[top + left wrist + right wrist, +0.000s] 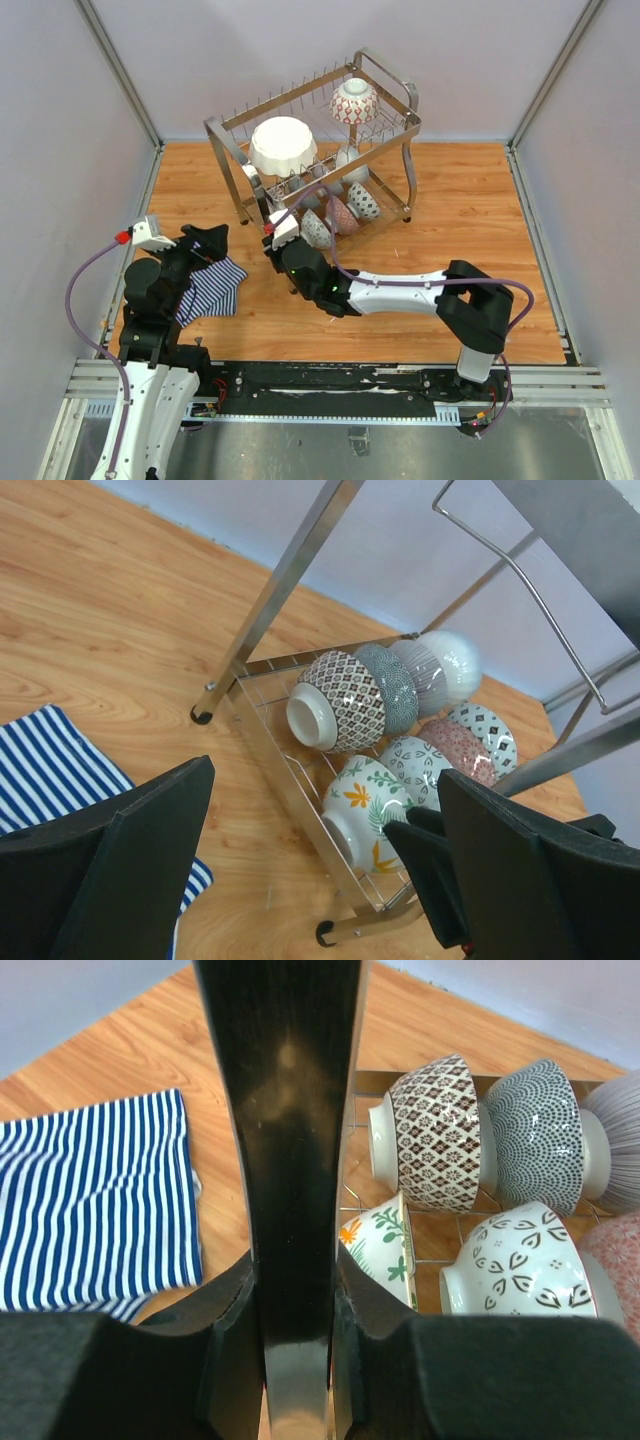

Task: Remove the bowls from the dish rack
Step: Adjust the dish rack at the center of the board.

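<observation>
1. My left gripper point(325, 775) hangs released over the edge of the striped cloth point(210, 290) on the table point(470, 220).
2. My right gripper point(292, 1300) is clenched on the near leg point(290, 1110) of the dish rack point(226, 165), just beside the floral bowl point(378, 1240).
3. Behind it, small patterned bowls point(435, 1130) lie on their sides in the lower tier.
4. Farther, the scalloped white bowl point(283, 145) and red-lattice bowl point(354, 101) sit on the top tier.
</observation>
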`<state>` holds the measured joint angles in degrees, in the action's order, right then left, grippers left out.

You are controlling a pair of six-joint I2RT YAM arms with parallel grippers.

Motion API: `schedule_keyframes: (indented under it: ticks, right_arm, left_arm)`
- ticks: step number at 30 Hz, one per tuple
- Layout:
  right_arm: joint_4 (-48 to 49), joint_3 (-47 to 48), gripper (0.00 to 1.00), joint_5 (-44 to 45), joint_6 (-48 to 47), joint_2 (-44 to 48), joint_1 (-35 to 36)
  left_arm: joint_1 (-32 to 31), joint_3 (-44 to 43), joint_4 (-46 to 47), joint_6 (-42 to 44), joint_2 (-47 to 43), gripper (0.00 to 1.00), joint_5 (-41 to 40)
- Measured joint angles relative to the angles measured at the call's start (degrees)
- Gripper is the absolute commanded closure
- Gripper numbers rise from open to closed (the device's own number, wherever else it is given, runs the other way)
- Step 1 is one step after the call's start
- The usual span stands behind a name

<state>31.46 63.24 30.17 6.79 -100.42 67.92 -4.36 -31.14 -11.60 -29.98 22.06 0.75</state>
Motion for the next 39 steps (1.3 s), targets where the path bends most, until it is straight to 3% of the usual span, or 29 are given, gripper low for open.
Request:
schedule_keyframes:
  ticks: [4,7,9,12,18,23,29,39]
  right_arm:
    - [4.61,2.95,0.86,2.03,-0.83,-4.42,0.35]
    - [7.04,5.57,0.79,3.63,-1.73,-7.56,0.68]
    - [7.54,7.72,0.70,4.11,-2.23,-9.51,0.70]
    - [8.33,9.46,0.45,4.39,-2.91,-11.08,0.72]
    - [10.97,8.26,0.20,4.42,-3.91,-10.49,0.59]
    - [12.13,4.13,0.13,4.33,-4.00,-7.82,0.59]
    - [13.99,-3.34,0.11,3.04,-4.02,-1.03,0.66]
    - [15.50,-18.27,0.11,2.05,-4.76,20.41,1.44]
  left_arm:
    - [0.00,-0.63,-1.42,0.37,-0.70,0.00,-2.10]
    - [0.00,-1.22,-2.08,0.63,-0.87,0.00,-3.23]
    - [0.00,-1.49,-2.29,0.83,-0.87,0.00,-3.74]
    - [0.00,-1.55,-2.40,1.11,-0.87,0.00,-4.11]
    - [0.00,-1.55,-2.73,1.27,-0.79,0.00,-4.09]
    - [0.00,-1.55,-2.69,1.29,-0.44,0.00,-2.97]
    - [0.00,-1.55,-2.16,1.27,0.31,0.00,-0.33]
    - [0.00,0.57,3.96,-0.39,2.91,0.00,5.64]
